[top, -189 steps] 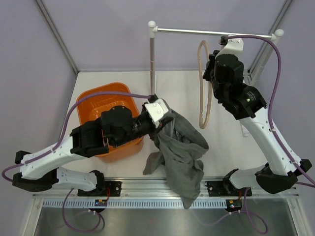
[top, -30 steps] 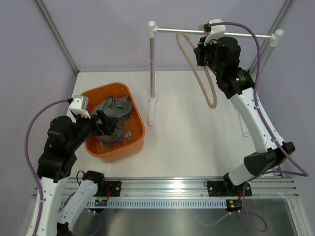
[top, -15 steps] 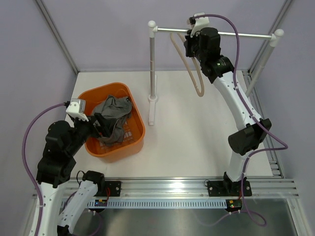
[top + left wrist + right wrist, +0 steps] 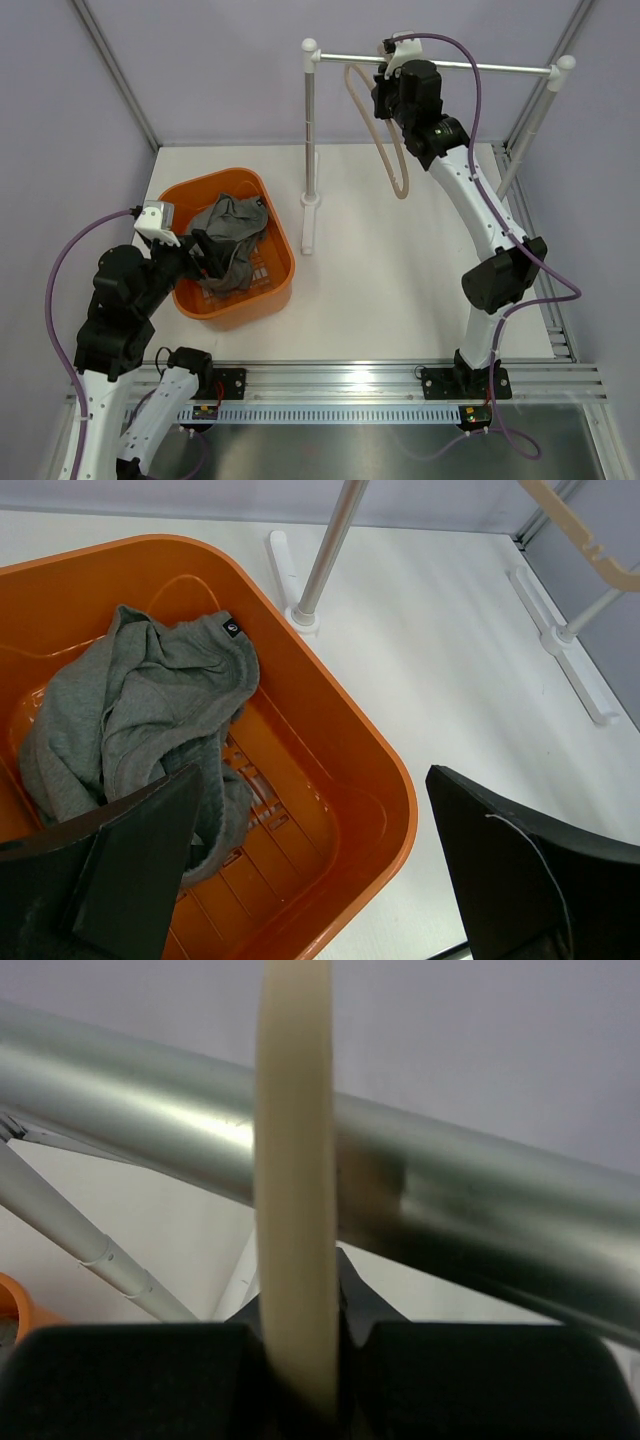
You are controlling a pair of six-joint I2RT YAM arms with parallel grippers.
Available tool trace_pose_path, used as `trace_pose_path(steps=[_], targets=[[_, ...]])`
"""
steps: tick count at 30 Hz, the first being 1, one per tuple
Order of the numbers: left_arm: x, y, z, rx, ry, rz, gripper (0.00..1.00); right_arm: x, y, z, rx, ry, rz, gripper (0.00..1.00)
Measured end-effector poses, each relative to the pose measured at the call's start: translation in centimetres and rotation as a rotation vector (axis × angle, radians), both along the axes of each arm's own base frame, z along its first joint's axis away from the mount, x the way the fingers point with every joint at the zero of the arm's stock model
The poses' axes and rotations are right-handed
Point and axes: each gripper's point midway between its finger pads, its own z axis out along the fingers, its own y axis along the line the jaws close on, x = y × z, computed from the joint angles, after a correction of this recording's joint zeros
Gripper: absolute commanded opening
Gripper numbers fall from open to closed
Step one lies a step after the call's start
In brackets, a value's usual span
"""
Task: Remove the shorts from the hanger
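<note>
The dark grey shorts (image 4: 232, 240) lie crumpled inside the orange basket (image 4: 285, 268) at the left of the table; in the left wrist view the shorts (image 4: 130, 715) fill the basket's (image 4: 385, 780) far side. My left gripper (image 4: 200, 252) hovers open over the basket's near-left rim, and nothing sits between its fingers (image 4: 312, 780). The beige hanger (image 4: 393, 160) hangs bare under the silver rail (image 4: 500, 69). My right gripper (image 4: 388, 85) is up at the rail, shut on the hanger's top. In the right wrist view the hanger (image 4: 295, 1160) rises out of the closed gripper (image 4: 297, 1360) and crosses the rail (image 4: 480, 1210).
The rail stands on a left post (image 4: 309, 140) with a foot (image 4: 310, 232) just right of the basket, and a slanted right post (image 4: 530, 120) at the back right. Purple walls close the back and sides.
My right gripper has carried the bare hanger leftwards along the rail, and its lower loop has swung left. The left arm has drawn back slightly from the basket, now open.
</note>
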Motion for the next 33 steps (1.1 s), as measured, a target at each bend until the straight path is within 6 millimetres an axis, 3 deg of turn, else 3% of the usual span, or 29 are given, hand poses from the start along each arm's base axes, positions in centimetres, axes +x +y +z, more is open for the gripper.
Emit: trace_pose_path(steps=[7, 12, 13, 22, 29, 33], targets=[[0.0, 0.0, 0.0, 0.000, 0.002, 0.000, 0.99, -0.7, -0.2, 0.0, 0.037, 0.008, -0.006, 0.08], [0.0, 0.0, 0.0, 0.000, 0.002, 0.000, 0.99, -1.2, -0.3, -0.1, 0.055, 0.014, -0.010, 0.29], [0.0, 0.0, 0.0, 0.000, 0.002, 0.000, 0.99, -1.4, -0.4, -0.1, 0.058, 0.016, -0.011, 0.38], [0.0, 0.0, 0.0, -0.001, 0.002, 0.000, 0.99, -2.7, -0.9, 0.8, 0.078, 0.009, -0.014, 0.48], [0.3, -0.1, -0.3, 0.002, 0.013, 0.001, 0.99, -5.6, -2.2, 3.2, 0.116, -0.020, -0.024, 0.52], [0.6, -0.1, -0.5, 0.005, 0.028, 0.001, 0.99, -8.6, -4.0, 4.2, 0.144, -0.034, -0.057, 0.55]])
